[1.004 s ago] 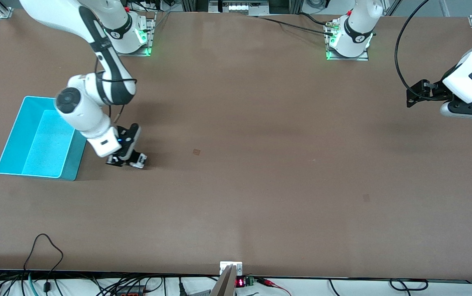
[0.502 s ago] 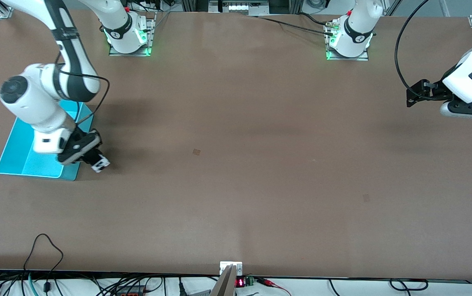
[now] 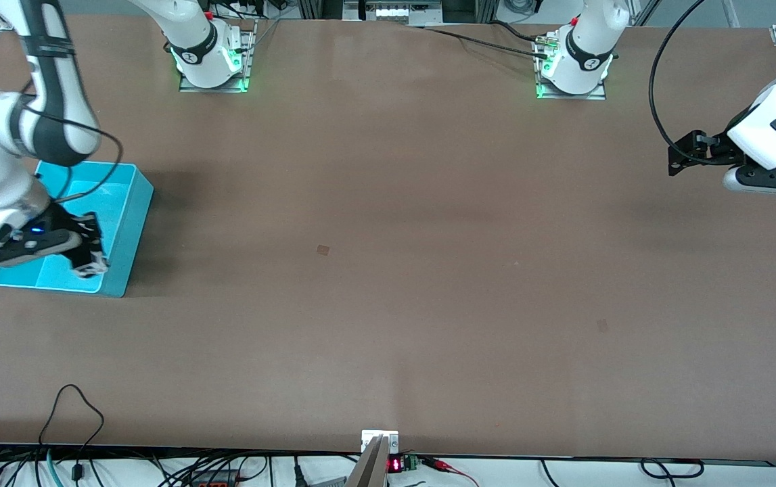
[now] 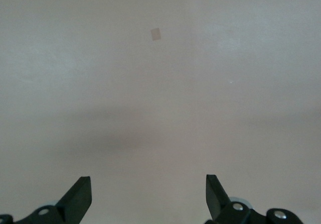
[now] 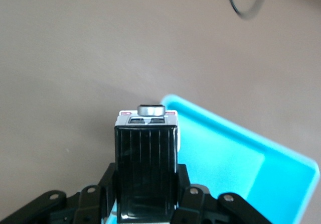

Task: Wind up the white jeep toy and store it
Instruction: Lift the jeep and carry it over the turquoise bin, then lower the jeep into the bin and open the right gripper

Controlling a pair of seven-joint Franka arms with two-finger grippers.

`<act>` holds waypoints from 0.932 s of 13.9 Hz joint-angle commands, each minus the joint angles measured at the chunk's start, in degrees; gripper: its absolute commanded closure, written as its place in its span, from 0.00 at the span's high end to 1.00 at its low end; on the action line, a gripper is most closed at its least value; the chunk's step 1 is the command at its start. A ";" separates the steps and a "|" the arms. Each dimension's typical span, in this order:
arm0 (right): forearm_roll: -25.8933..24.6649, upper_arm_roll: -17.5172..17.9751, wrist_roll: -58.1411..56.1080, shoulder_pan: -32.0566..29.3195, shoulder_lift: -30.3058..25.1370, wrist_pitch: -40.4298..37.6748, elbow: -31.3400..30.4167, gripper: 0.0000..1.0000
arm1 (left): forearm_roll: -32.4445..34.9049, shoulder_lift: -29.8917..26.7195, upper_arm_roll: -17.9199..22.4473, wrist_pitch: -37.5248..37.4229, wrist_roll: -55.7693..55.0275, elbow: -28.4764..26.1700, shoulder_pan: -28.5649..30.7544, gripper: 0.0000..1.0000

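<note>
My right gripper [image 3: 87, 260] is shut on the white jeep toy [image 3: 93, 265] and holds it over the corner of the cyan bin [image 3: 132, 203] nearest the front camera. In the right wrist view the jeep [image 5: 146, 158] fills the space between my fingers, black roof panel up, with the bin's corner [image 5: 235, 153] under it. My left gripper [image 3: 677, 159] is open and empty, held still in the air at the left arm's end of the table; its fingertips [image 4: 80, 196] show over bare table.
The brown table [image 3: 388, 270] carries only two small tape marks [image 3: 323, 249]. Cables hang along the edge nearest the front camera.
My right gripper carried the jeep from the table beside the bin toward the right arm's end and now hovers over the bin's corner. The left arm has not moved.
</note>
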 commanded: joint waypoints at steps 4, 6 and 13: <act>-1.86 -4.28 11.60 -0.62 0.98 -6.43 -0.16 0.00 | -0.23 0.31 0.49 -1.64 -0.05 1.40 -0.56 1.00; -1.87 -4.55 11.60 -2.38 3.70 -6.43 -0.33 0.00 | -0.32 0.31 0.58 -1.73 0.03 1.40 -0.47 1.00; -1.78 -4.46 11.87 -4.14 11.88 -3.89 -0.86 0.00 | -0.23 0.04 0.49 -2.25 -0.32 1.40 -0.56 1.00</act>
